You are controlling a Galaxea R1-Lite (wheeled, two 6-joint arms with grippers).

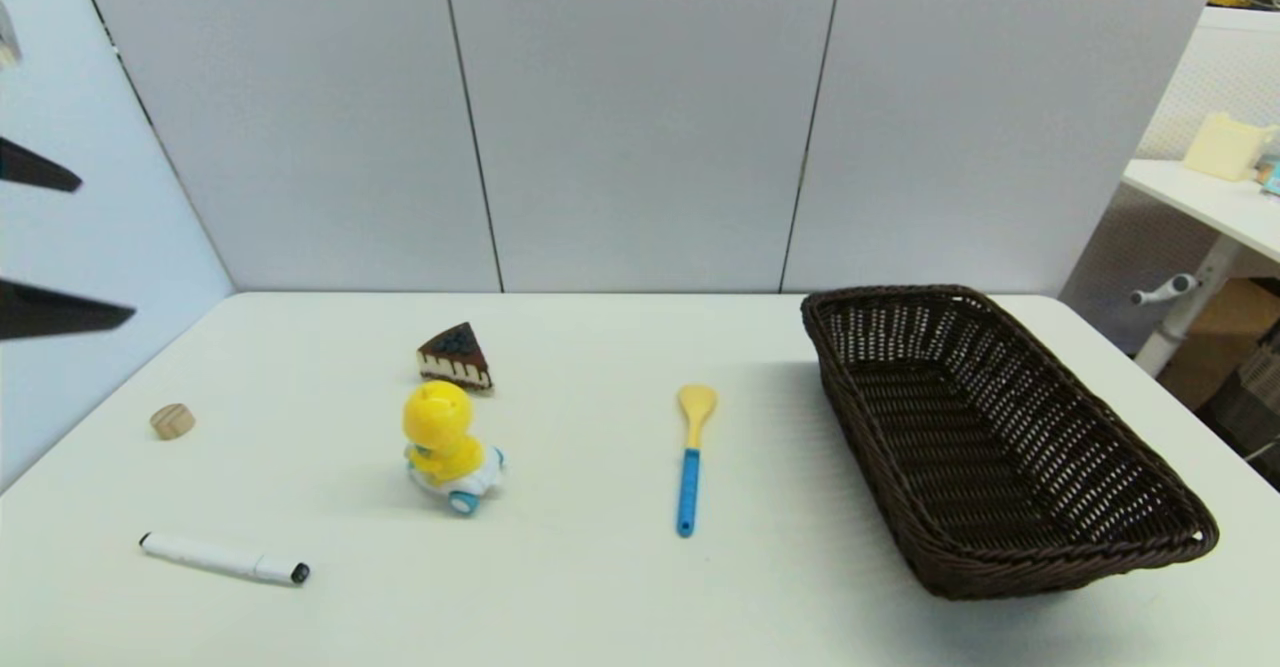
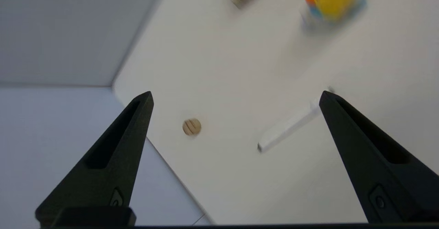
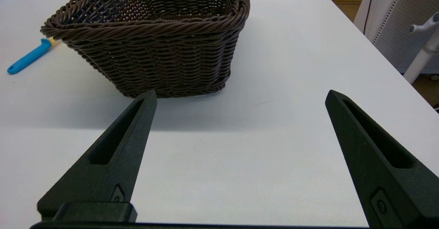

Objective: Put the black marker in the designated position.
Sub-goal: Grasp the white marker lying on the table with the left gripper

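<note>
left gripper [image 2: 236,93]: raised at the table's left edge, fingers spread, empty | slim white black-tipped marker [image 1: 224,559]: flat on the white table [image 1: 600,597] below it, untouched | right gripper [image 3: 240,95]: spread, near the brown wicker basket [image 3: 154,50]

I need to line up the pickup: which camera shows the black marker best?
The head view: the black marker lies whole and sharp on the table's near left, black tip toward the duck toy. The left wrist view shows it blurred, one end behind a finger. The right wrist view misses it.
</note>
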